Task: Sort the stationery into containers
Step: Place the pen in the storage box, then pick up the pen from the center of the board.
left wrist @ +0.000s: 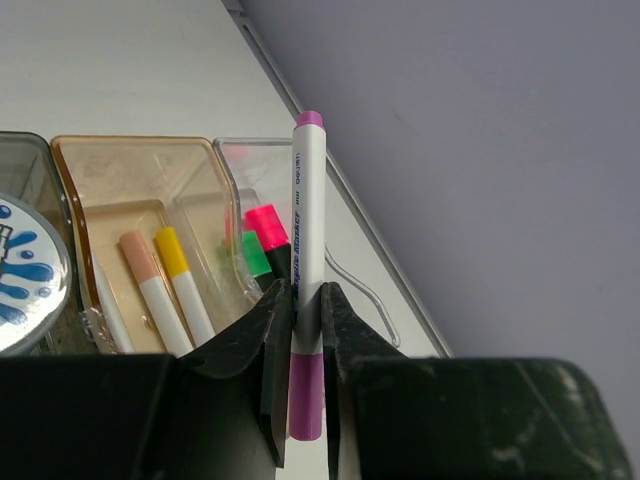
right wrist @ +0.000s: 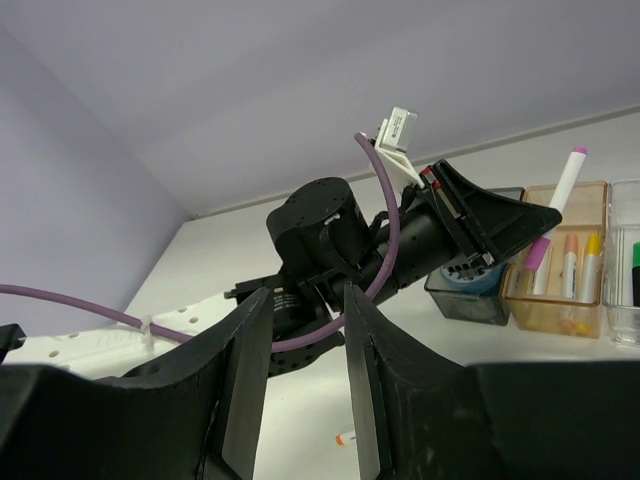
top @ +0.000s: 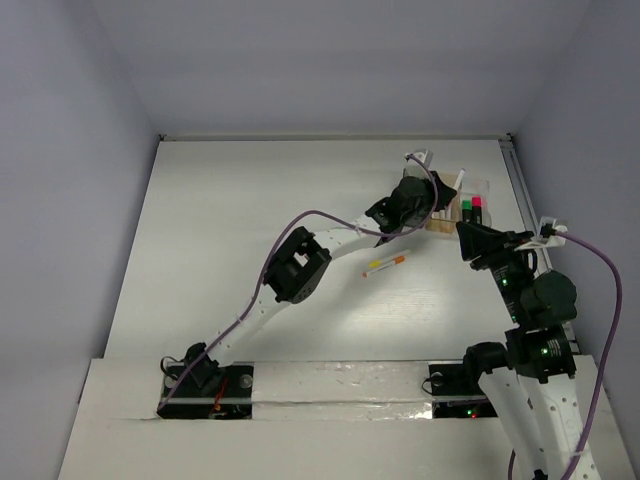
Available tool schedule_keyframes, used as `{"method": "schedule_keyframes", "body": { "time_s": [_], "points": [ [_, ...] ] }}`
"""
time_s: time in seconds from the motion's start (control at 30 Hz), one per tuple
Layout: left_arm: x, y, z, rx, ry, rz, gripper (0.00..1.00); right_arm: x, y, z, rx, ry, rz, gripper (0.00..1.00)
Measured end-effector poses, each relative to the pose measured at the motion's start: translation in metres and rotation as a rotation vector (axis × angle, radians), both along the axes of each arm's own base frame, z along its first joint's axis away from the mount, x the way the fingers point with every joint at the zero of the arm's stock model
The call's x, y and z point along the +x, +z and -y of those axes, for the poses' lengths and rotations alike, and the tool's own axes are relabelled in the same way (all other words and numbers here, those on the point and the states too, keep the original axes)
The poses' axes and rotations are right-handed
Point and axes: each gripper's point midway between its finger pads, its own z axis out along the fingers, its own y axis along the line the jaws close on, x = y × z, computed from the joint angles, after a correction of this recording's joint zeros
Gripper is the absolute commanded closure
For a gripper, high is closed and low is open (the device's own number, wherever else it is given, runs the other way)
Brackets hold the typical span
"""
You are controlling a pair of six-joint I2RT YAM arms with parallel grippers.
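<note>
Toward the far right of the surface, my left tool is clamped on a purple pen, white-barrelled, held upright over the joined trays. Just beyond it, the amber tray holds a yellow pen and a pink pen side by side. The clear tray beside it holds a pink-capped highlighter and a green-capped highlighter. The dark grey tray holds a blue-white roll. An orange-tipped pen lies loose on the surface, near the trays. My right tool hangs nearby, fingers apart, gripping nothing.
</note>
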Motion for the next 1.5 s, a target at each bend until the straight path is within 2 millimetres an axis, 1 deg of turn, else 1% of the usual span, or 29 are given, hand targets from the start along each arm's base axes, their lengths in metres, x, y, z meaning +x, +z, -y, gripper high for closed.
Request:
{"method": "schedule_keyframes", "body": {
  "time_s": [0.27, 0.3, 0.4, 0.53, 0.57, 0.63, 0.67, 0.73, 0.77, 0.8, 0.87, 0.93, 0.97, 1.0, 1.1, 1.13, 1.2, 1.23, 1.27, 1.3, 1.33, 1.37, 1.4, 1.43, 1.47, 1.5],
  "points": [
    [0.011, -0.009, -0.002, 0.007, 0.013, 0.003, 0.76, 0.003, -0.003, -0.001, -0.003, 0.004, -0.011, 0.60],
    [0.011, -0.010, -0.002, 0.008, 0.013, 0.002, 0.72, 0.002, -0.003, -0.001, -0.003, 0.004, -0.011, 0.60],
    [0.011, -0.012, -0.002, 0.011, 0.010, 0.000, 0.65, 0.002, -0.002, -0.001, -0.003, 0.004, -0.010, 0.60],
    [0.010, -0.013, -0.002, 0.016, -0.010, 0.004, 0.59, 0.003, -0.003, -0.001, -0.003, 0.004, -0.012, 0.60],
    [0.009, -0.013, -0.002, 0.019, -0.016, 0.008, 0.58, 0.004, -0.003, -0.001, -0.003, 0.004, -0.014, 0.69],
    [0.009, -0.013, -0.002, 0.023, -0.023, 0.017, 0.58, 0.005, -0.005, -0.001, -0.005, 0.004, -0.020, 0.77],
    [0.009, -0.013, -0.001, 0.026, -0.028, 0.024, 0.58, 0.006, -0.006, -0.002, -0.006, 0.004, -0.025, 0.87],
    [0.006, -0.013, -0.002, 0.037, -0.043, 0.045, 0.58, 0.009, -0.010, -0.002, -0.009, 0.004, -0.038, 0.94],
    [0.005, -0.014, -0.004, 0.051, -0.051, 0.051, 0.58, 0.010, -0.012, -0.002, -0.010, 0.004, -0.047, 0.96],
    [0.003, -0.013, -0.007, 0.064, -0.057, 0.060, 0.57, 0.012, -0.014, -0.002, -0.012, 0.003, -0.057, 0.97],
    [-0.004, -0.011, -0.020, 0.113, -0.069, 0.075, 0.57, 0.014, -0.018, -0.003, -0.015, 0.003, -0.074, 0.97],
    [-0.013, 0.010, -0.036, 0.148, -0.069, 0.118, 0.57, 0.015, -0.021, -0.003, -0.017, 0.003, -0.085, 0.97],
    [-0.017, 0.028, -0.047, 0.161, -0.066, 0.146, 0.57, 0.016, -0.022, -0.003, -0.017, 0.003, -0.090, 0.97],
    [-0.022, 0.050, -0.057, 0.161, -0.060, 0.181, 0.56, 0.016, -0.023, -0.003, -0.018, 0.003, -0.094, 0.97],
    [-0.042, 0.142, -0.099, 0.111, -0.013, 0.322, 0.55, 0.017, -0.025, -0.004, -0.019, 0.009, -0.102, 0.95],
    [-0.053, 0.176, -0.118, 0.074, 0.015, 0.377, 0.55, 0.018, -0.027, -0.005, -0.020, 0.016, -0.112, 0.93],
    [-0.075, 0.232, -0.158, -0.003, 0.070, 0.463, 0.54, 0.023, -0.036, -0.010, -0.026, 0.038, -0.150, 0.90],
    [-0.087, 0.254, -0.180, -0.042, 0.099, 0.497, 0.53, 0.027, -0.041, -0.013, -0.030, 0.051, -0.175, 0.87],
    [-0.098, 0.266, -0.197, -0.070, 0.119, 0.515, 0.53, 0.031, -0.048, -0.016, -0.035, 0.067, -0.211, 0.81],
    [-0.108, 0.275, -0.214, -0.093, 0.142, 0.528, 0.53, 0.037, -0.058, -0.020, -0.040, 0.087, -0.253, 0.77],
    [-0.115, 0.274, -0.228, -0.100, 0.160, 0.526, 0.53, 0.042, -0.067, -0.025, -0.045, 0.110, -0.295, 0.71],
    [-0.120, 0.267, -0.237, -0.095, 0.170, 0.514, 0.53, 0.046, -0.080, -0.030, -0.048, 0.135, -0.346, 0.60],
    [-0.124, 0.258, -0.245, -0.083, 0.176, 0.498, 0.52, 0.049, -0.091, -0.033, -0.047, 0.154, -0.393, 0.55],
    [-0.127, 0.244, -0.250, -0.064, 0.178, 0.475, 0.52, 0.051, -0.104, -0.037, -0.049, 0.171, -0.444, 0.51],
    [-0.128, 0.224, -0.254, -0.032, 0.178, 0.442, 0.52, 0.052, -0.115, -0.039, -0.048, 0.184, -0.486, 0.45],
    [-0.131, 0.204, -0.258, 0.002, 0.176, 0.408, 0.52, 0.052, -0.125, -0.041, -0.045, 0.194, -0.522, 0.44]
  ]
}}
